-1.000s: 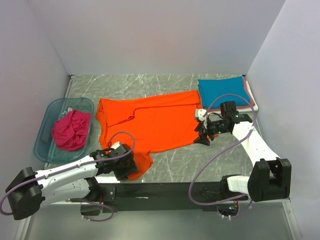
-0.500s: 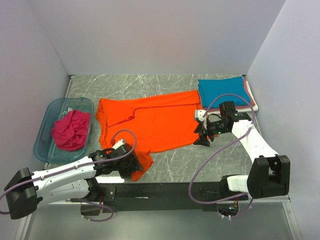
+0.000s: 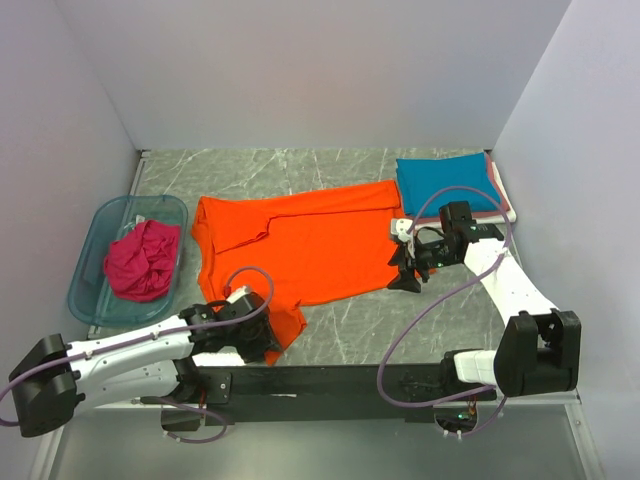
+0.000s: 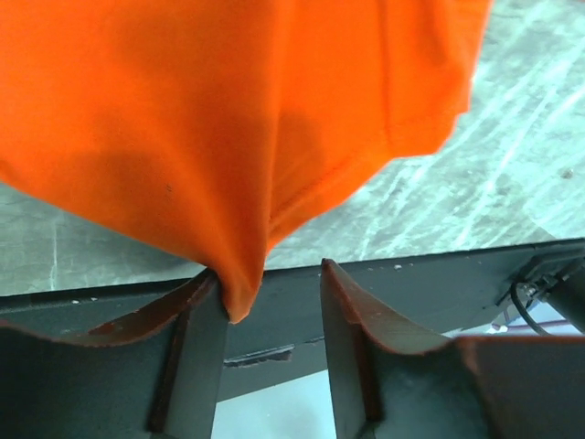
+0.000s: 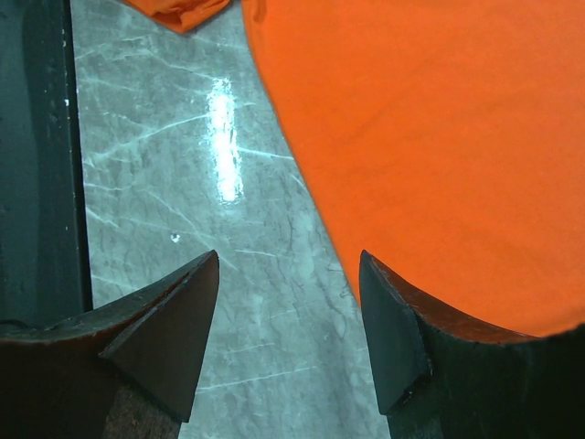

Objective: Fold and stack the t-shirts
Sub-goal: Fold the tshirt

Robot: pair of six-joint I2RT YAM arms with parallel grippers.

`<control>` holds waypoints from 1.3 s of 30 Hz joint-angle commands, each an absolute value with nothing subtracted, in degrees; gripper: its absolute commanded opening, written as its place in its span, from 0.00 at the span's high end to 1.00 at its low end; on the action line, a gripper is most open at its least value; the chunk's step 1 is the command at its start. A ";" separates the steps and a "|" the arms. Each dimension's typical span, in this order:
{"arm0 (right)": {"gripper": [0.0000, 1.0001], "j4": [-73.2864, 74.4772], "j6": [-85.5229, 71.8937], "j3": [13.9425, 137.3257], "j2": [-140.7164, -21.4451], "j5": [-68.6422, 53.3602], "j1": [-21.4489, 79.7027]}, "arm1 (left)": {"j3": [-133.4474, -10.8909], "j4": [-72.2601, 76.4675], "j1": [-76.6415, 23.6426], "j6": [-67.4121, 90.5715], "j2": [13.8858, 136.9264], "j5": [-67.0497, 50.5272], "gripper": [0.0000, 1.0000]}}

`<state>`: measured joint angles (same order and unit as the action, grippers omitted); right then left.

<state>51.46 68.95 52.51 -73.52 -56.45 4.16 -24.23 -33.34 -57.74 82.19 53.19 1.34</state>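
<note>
Jaws, left gripper (image 4: 271,274): half parted, nothing clamped; near corner of the orange tee (image 3: 310,245) hangs against one finger (image 4: 192,357), apparently lined up for a pinch to start the next fold. Jaws, right gripper (image 5: 290,261): released, straddling bare worktop (image 3: 400,320) just beside the tee's hem, right of centre in the top view; likely posted to take the opposite corner. Orange tee: spread mid-worktop, partly folded. Stack, upper right: teal tee (image 3: 445,185), folded, over paler layers. Tub (image 3: 170,215), left edge: magenta tee (image 3: 142,260), crumpled. Obstructions: none on the cloth; front rail (image 3: 330,380) lies close under the left gripper.
</note>
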 commanded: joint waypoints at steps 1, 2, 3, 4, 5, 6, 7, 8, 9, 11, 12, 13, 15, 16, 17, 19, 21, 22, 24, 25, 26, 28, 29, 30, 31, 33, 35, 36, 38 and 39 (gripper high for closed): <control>0.30 52.91 70.31 55.02 -74.00 -58.45 3.52 | -23.64 -30.59 -58.10 82.53 54.05 0.97 0.54; 0.30 53.08 70.31 55.02 -74.00 -58.45 3.43 | -23.56 -30.41 -58.10 82.44 54.40 0.88 0.56; 0.30 53.00 70.40 55.11 -74.00 -58.53 3.43 | -23.55 -30.24 -58.10 82.44 54.93 0.79 0.58; 0.30 53.09 70.40 55.11 -74.00 -58.45 3.51 | -23.55 -30.06 -58.10 82.35 55.19 0.79 0.59; 0.30 53.09 70.49 55.11 -74.00 -58.53 3.52 | -23.55 -29.71 -58.10 82.09 55.28 0.79 0.60; 0.30 53.09 70.49 55.02 -74.09 -58.45 3.43 | -23.55 -29.79 -58.10 82.00 55.54 0.79 0.65; 0.30 53.26 70.58 55.11 -74.09 -58.53 3.34 | -23.64 -29.88 -58.10 81.83 55.55 1.05 0.67; 0.30 53.35 70.66 55.11 -74.18 -58.54 3.34 | -23.73 -29.88 -58.10 81.57 55.55 1.14 0.69; 0.30 53.35 70.66 55.19 -74.18 -58.54 3.34 | -23.64 -29.62 -58.10 81.39 55.46 1.06 0.76; 0.30 53.61 70.84 55.28 -74.27 -58.27 3.25 | -23.64 -29.53 -58.10 81.12 55.11 0.79 0.88; 0.30 53.79 70.84 55.54 -74.27 -58.10 3.16 | -23.64 -29.62 -58.10 81.04 54.76 0.70 1.00; 0.30 53.79 70.75 55.72 -74.18 -57.57 3.08 | -23.82 -29.88 -58.18 81.04 54.49 0.79 1.00; 0.30 53.18 69.35 56.25 -73.66 -55.03 2.29 | -24.08 -31.37 -58.10 81.03 53.27 1.14 1.00; 0.30 52.65 69.17 56.34 -73.30 -54.15 1.59 | -24.26 -31.90 -58.10 81.12 52.65 1.32 1.00; 0.29 52.30 69.26 56.42 -72.95 -52.31 0.80 | -24.34 -32.60 -58.10 81.47 51.95 1.67 1.00; 0.29 52.82 71.88 55.90 -72.25 -49.58 -2.28 | -24.08 -34.18 -58.10 82.26 49.40 1.58 1.00; 0.28 54.22 80.91 54.67 -72.16 -45.36 -6.12 | -23.73 -34.72 -58.10 83.40 46.43 1.58 1.00; 0.28 57.01 85.56 54.41 -72.94 -44.13 -7.54 | -23.38 -34.80 -58.01 83.84 45.36 1.50 1.00; 0.28 59.49 98.75 54.49 -74.61 -42.20 -10.97 | -22.85 -34.45 -57.92 85.16 42.64 0.88 1.00; 0.28 60.37 101.92 54.75 -76.97 -41.32 -13.25 | -22.42 -34.19 -57.75 85.51 41.84 0.70 1.00; 0.28 61.16 106.13 55.19 -78.30 -40.26 -13.71 | -22.33 -34.02 -57.48 85.95 41.23 0.70 1.00; 0.29 60.74 108.45 56.25 -81.63 -37.81 -13.97 | -22.24 -34.19 -56.43 85.70 39.82 0.79 1.00; 0.29 58.56 110.55 55.90 -82.35 -36.84 -13.97 | -22.32 -34.45 -55.90 85.17 39.47 0.79 1.00; 0.29 56.97 111.26 55.12 -82.88 -36.30 -13.80 | -22.32 -34.63 -55.38 84.82 38.85 0.62 1.00; 0.30 53.91 111.36 54.76 -83.75 -35.52 -13.54 | -22.41 -34.72 -54.33 84.47 38.59 0.44 1.00; 0.32 51.69 110.92 54.58 -85.33 -34.55 -12.40 | -22.50 -34.98 -53.44 83.76 37.62 0.44 1.00; 0.32 47.83 109.87 54.32 -85.95 -33.75 -11.52 | -22.50 -35.07 -52.56 83.32 37.18 -0.43 1.00; 0.32 46.77 109.60 54.23 -86.13 -33.23 -11.25 | -22.50 -35.07 -52.21 83.15 36.83 -0.70 1.00; 0.34 45.45 109.08 54.32 -87.71 -31.83 -10.46 | -22.33 -34.89 -51.42 82.80 36.91 -1.31 1.00; 0.34 45.18 108.90 54.58 -88.32 -31.12 -9.59 | -22.24 -34.72 -51.16 82.62 36.83 -1.67 1.00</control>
<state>49.25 107.59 54.00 -86.72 -33.71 -11.07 -22.61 -34.96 -52.01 83.55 37.30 0.10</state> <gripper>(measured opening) 0.661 0.014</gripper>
